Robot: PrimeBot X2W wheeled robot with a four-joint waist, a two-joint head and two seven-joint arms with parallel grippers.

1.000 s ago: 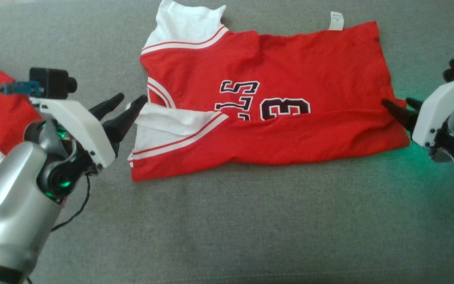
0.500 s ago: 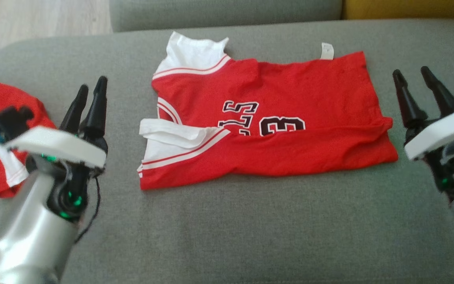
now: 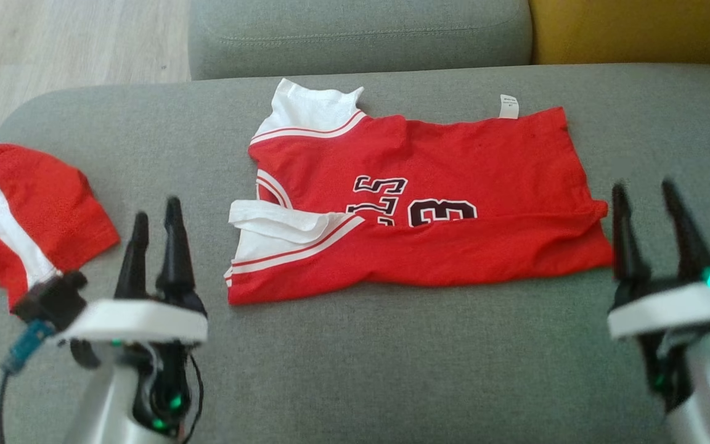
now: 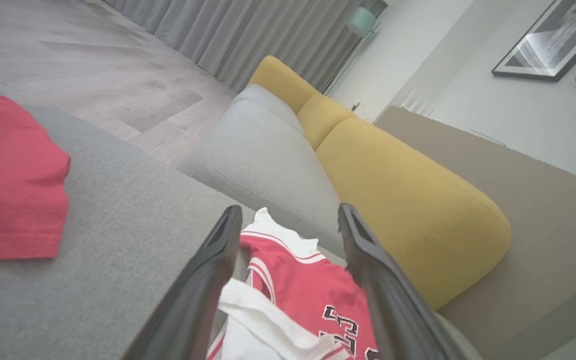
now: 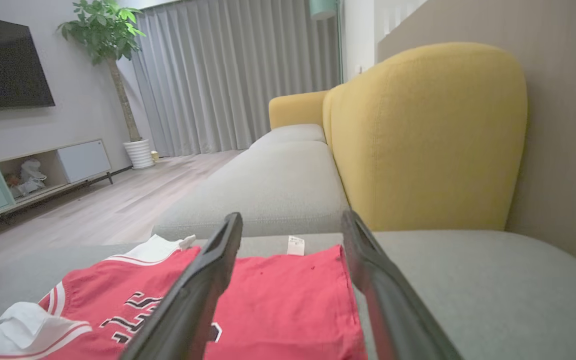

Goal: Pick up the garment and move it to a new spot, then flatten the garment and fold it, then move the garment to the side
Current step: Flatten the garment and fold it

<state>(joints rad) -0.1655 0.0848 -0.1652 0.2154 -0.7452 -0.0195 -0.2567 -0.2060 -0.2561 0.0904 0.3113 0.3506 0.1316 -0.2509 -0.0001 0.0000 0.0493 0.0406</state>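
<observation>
On the grey sofa seat (image 3: 392,370) we see the red jersey (image 3: 429,203) lying flat, its lower edge folded up over the number and a white sleeve sticking out at its left end. Left end effector (image 3: 156,208) is near that left end, apart from it, fingers parted, released, nothing held. Right end effector (image 3: 643,185) is just beside the jersey's right edge, fingers spread, empty too. We note a second red-and-white garment (image 3: 28,209) well apart at far left.

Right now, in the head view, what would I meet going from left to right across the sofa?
Red and white cloth → left fingers → red jersey → right fingers.
</observation>
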